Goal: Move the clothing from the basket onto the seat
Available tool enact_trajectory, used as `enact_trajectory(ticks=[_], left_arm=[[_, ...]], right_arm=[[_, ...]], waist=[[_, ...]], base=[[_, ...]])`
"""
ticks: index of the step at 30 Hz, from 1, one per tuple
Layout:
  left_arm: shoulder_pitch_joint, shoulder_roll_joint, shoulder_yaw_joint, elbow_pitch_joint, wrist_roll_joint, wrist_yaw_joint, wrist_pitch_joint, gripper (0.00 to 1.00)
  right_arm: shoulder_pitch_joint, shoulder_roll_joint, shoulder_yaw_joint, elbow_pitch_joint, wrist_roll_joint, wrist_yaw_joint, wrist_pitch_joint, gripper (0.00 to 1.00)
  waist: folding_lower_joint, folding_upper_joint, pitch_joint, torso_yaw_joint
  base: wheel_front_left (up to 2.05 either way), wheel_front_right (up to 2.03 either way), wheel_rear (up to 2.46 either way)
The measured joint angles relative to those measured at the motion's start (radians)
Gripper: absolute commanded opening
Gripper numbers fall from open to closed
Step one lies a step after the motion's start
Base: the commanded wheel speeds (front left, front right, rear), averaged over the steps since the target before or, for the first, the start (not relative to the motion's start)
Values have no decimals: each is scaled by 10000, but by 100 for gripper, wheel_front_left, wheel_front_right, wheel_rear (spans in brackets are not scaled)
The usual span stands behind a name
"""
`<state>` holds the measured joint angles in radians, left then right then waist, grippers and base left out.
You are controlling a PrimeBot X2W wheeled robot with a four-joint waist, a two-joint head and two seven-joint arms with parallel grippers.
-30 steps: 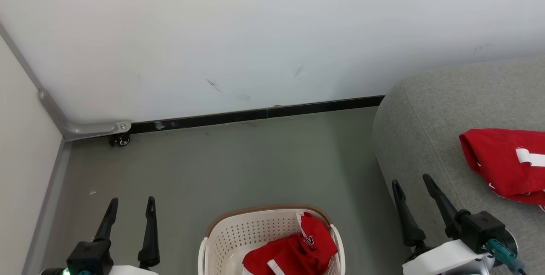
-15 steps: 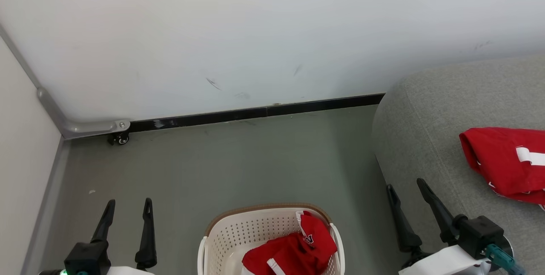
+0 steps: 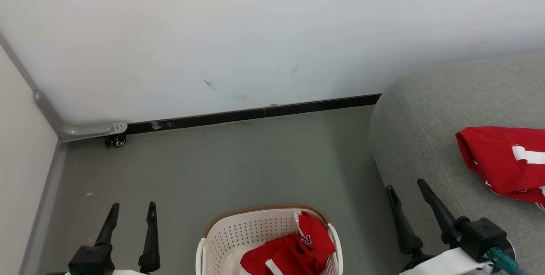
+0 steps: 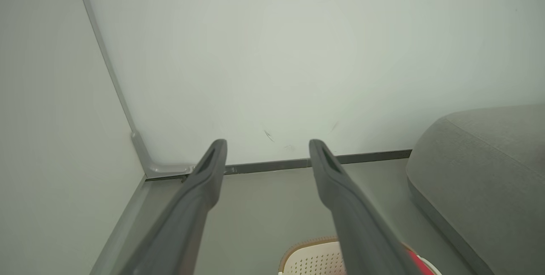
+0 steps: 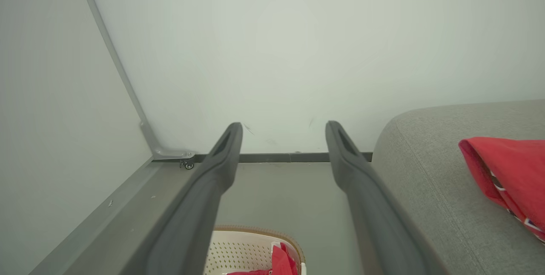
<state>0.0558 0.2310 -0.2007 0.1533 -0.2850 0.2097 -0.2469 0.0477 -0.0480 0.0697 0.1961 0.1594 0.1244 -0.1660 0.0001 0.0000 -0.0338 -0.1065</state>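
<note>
Clothing (image 3: pixel 289 251) is heaped in the basket (image 3: pixel 230 232) on the floor (image 3: pixel 234 160); another red garment (image 3: pixel 502 160) is laid on the seat (image 3: pixel 425 104). The left claw (image 3: pixel 133 204) and right claw (image 3: pixel 405 184) are held released and empty beside the basket.

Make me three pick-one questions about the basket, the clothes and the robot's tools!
1. Where does the basket stand? A on a shelf; B on the floor; C on a table.
2. What colour are the clothes? A blue; B green; C red.
3. How are the left tool and right tool? A open and empty; B shut on clothes; C shut on the basket.
Answers: 1 B, grey floor lies all around it. 2 C, red with white trim. 3 A, both spread wide, nothing between.
</note>
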Motion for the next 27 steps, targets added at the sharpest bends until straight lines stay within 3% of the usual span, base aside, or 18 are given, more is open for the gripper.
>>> enact_trajectory(ticks=[20, 27], left_arm=[[1, -79, -69, -13, 190, -178, 0, 100], [-81, 21, -153, 88, 219, -437, 0, 100]], right_arm=[[218, 2, -23, -537, 2, 0, 176, 100], [267, 4, -61, -698, -2, 0, 176, 100]], waist=[[0, 0, 42, -68], [0, 0, 132, -99]], base=[[0, 0, 0], [0, 0, 0]])
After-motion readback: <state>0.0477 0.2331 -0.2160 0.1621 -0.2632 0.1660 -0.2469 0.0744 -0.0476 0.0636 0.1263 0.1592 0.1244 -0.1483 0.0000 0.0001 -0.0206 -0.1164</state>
